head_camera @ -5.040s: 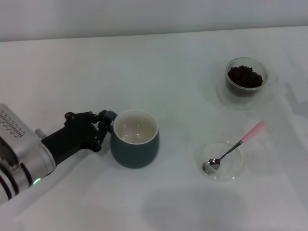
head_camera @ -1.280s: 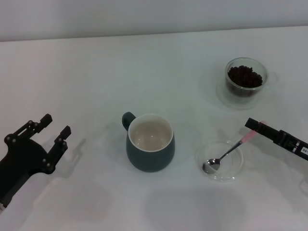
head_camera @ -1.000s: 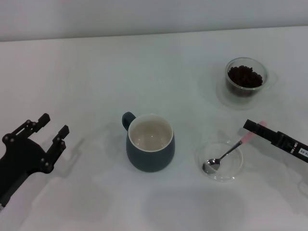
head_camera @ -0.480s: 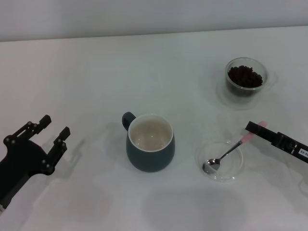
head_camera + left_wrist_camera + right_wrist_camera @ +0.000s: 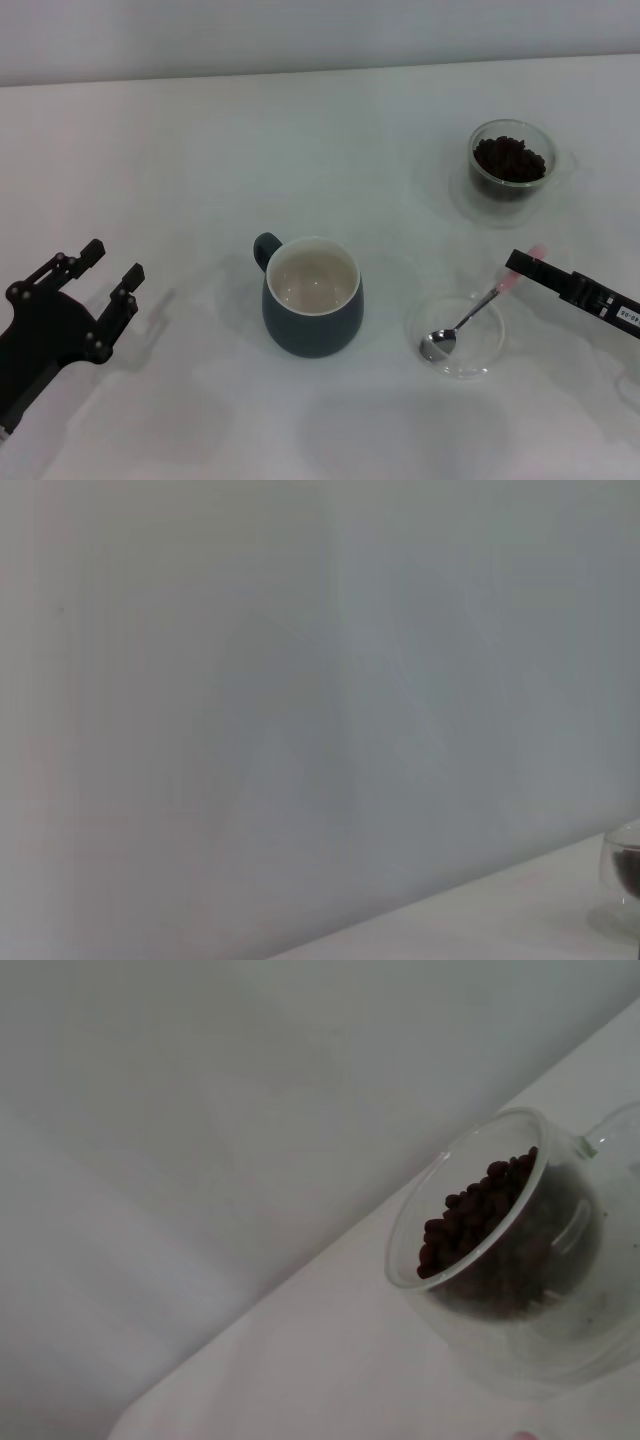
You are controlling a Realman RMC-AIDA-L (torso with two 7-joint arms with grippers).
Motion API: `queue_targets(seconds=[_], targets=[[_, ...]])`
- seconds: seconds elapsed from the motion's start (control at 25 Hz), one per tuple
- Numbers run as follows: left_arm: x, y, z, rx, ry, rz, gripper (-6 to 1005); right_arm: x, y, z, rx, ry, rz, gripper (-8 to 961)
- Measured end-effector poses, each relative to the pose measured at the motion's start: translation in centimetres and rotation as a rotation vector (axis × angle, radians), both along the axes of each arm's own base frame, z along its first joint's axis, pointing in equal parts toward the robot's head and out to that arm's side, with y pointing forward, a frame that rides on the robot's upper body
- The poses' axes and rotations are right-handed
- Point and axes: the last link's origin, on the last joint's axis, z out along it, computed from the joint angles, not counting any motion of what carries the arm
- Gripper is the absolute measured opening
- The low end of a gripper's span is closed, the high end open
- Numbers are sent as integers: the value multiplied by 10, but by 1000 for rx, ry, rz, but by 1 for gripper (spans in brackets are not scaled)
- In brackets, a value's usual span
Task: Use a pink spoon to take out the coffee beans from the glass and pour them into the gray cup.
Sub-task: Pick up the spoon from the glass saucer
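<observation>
Your right hand comes in from the right edge of the head view, its tip at the pale pink end of the slim metal-bowled pink spoon — you can't tell from here whether it's closed on the handle or how far open it is. The spoon's shiny bowl rests in a flat shallow clear dish, handle angled up and out over the rim toward the hand. Behind that, well apart, stands the small round clear double-walled glass w/ the dark brown coffee beans inside; the right wrist view shows the same glass up close, beans heaped against one side. The squat dark blue-gray cup, cream-white inside, sits mid-surface, loop handle pointing to the rear left, nothing in it. Your left hand hangs low at the left, fingers partly open, holding nothing, well clear of the cup. All on a plain white surface.
</observation>
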Motion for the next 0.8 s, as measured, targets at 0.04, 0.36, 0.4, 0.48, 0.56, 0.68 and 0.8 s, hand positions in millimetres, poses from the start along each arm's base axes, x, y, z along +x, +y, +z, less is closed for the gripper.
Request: queue_targets(seconds=[0.04,0.36,0.4,0.48,0.56,0.68,0.8], targets=[[0,0,0,0,0,0,474,0,0,0,0,2,3,379],[1,1,0,2,0,-3,474,-1,1,-2,-13,-8,5,376],[1,1,0,2,0,-3,474,0,1,-2,-14,-12,2,375],[1,1,0,1,-1,-3,474,1,2,-3,-15,-19,-5,375],[1,1,0,0,-1,-3,474,1,4,-4,-18,-21,-8,374],[1,0,0,0,-1,-2,473,0,6,-5,-20,-25,-9,373],[1,0,0,0,-1,-2,473,-1,8,-5,-22,-25,-4,372]])
